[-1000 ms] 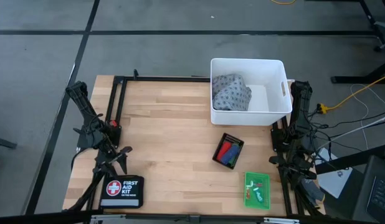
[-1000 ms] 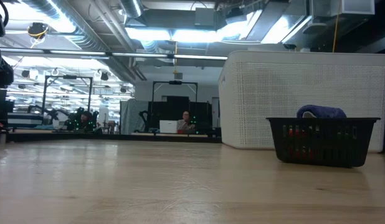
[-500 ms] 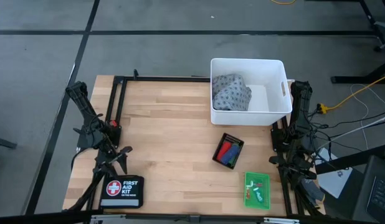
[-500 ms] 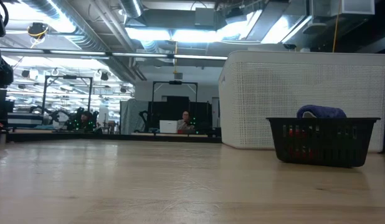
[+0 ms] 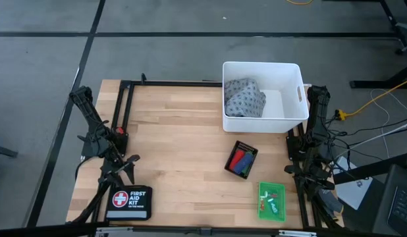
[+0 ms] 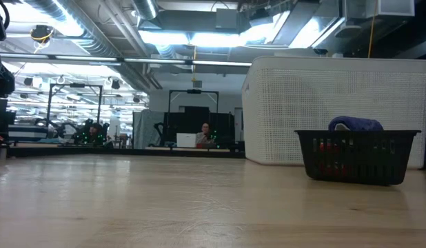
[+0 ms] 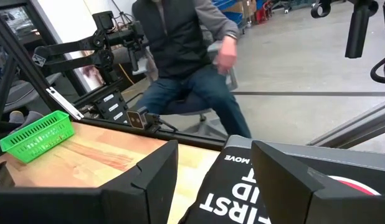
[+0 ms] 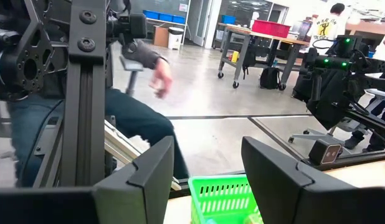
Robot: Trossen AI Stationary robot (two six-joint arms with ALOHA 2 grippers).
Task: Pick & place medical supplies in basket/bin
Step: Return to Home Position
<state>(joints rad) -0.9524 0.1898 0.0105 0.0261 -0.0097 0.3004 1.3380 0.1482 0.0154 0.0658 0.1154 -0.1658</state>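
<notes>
Dotted cloth (image 5: 244, 99) lies in the white tub (image 5: 294, 113); rolls (image 5: 240, 160) sit in the black mesh tray (image 5: 249, 146); both arms fold low at the desk's (image 5: 177, 138) side edges; left claw (image 7: 214, 149) spread above the pouch (image 7: 242, 193); right claw (image 8: 206, 148) spread near the green tray (image 8: 220, 186); a seated person (image 7: 180, 56) beyond.

You get bright, even overhead light on the wooden table (image 5: 177, 145) in the high view. Shadows there are short and soft, lying just beside the white tub (image 5: 263, 124) and the black mesh tray (image 5: 247, 145). In the low view the ceiling lights (image 6: 171, 38) burn out to white glare, and the tabletop carries a pale sheen. In the wrist views the fingers (image 7: 149, 180) of the left gripper (image 7: 214, 146) and those of the right gripper (image 8: 208, 140) look near-black against a well-lit room. A person's hand (image 7: 228, 53) is smeared by motion blur.
</notes>
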